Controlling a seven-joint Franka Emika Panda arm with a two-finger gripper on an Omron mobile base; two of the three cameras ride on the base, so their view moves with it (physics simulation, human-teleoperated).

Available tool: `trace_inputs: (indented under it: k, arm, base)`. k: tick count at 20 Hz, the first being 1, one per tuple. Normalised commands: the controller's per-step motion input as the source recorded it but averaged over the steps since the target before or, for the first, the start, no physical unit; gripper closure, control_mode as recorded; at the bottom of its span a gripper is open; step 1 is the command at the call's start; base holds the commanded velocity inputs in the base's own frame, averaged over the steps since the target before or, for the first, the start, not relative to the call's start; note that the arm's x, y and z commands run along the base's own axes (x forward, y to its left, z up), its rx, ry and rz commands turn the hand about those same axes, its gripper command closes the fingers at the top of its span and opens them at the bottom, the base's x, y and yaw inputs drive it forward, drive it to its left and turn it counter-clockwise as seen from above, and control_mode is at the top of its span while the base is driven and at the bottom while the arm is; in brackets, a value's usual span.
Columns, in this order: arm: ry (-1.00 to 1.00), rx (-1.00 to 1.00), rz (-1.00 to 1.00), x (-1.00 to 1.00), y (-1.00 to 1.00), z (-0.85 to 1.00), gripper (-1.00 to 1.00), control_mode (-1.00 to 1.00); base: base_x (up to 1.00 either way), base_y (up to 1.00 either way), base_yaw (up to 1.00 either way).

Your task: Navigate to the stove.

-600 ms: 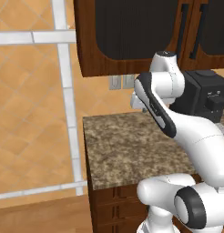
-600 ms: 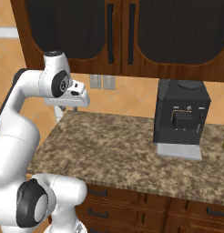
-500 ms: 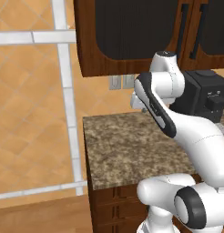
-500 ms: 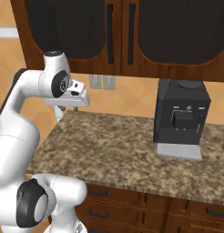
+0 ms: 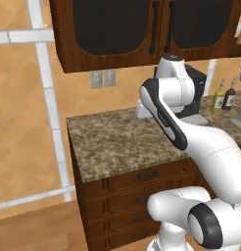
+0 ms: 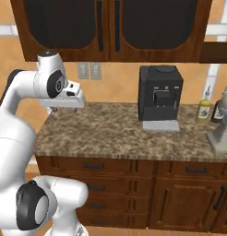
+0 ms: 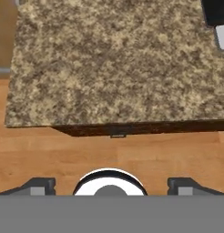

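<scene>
The stove is out of view. My gripper (image 7: 111,185) is open, its two dark fingertips (image 7: 41,184) standing wide apart with nothing between them. In the hand view it looks down on the granite counter (image 7: 109,63), the counter's front edge and a strip of wooden floor (image 7: 50,154). From the right base view the hand (image 6: 67,97) hangs above the counter's left end, folded back toward the arm. In the left base view the hand (image 5: 143,109) is partly hidden behind the forearm.
A black coffee machine (image 6: 160,96) stands at the middle of the granite counter (image 6: 110,136) under dark wood wall cabinets (image 6: 110,27). To the right are an oil bottle (image 6: 204,109) and a grey stand mixer (image 6: 221,126). Drawers (image 6: 94,167) run below. The counter ends at the left by a tan tiled wall (image 5: 24,122).
The whole picture has shifted left in both base views, so the base has backed away from the counter and turned right. The bottles and mixer have come into view. The arm keeps its pose.
</scene>
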Motion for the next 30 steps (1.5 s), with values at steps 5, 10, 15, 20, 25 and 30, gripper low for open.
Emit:
trace_inputs:
  k: [5, 10, 15, 20, 25, 30]
  arm:
    - [0.00, 0.00, 0.00, 0.00, 0.00, 0.00, -1.00, 1.00]
    - [0.00, 0.00, 0.00, 0.00, 0.00, 0.00, -1.00, 1.00]
    - [0.00, 0.00, 0.00, 0.00, 0.00, 0.00, -1.00, 1.00]
    - [0.00, 0.00, 0.00, 0.00, 0.00, 0.00, -1.00, 1.00]
    - [0.00, 0.00, 0.00, 0.00, 0.00, 0.00, -1.00, 1.00]
    - [0.00, 0.00, 0.00, 0.00, 0.00, 0.00, -1.00, 1.00]
  base:
    - [0.00, 0.00, -0.81]
    - [0.02, -0.05, -0.79]
    - [0.10, -0.15, -0.76]
    - [0.08, -0.24, -0.73]
    - [0.00, -0.25, -0.73]
    - [0.06, -0.30, -0.75]
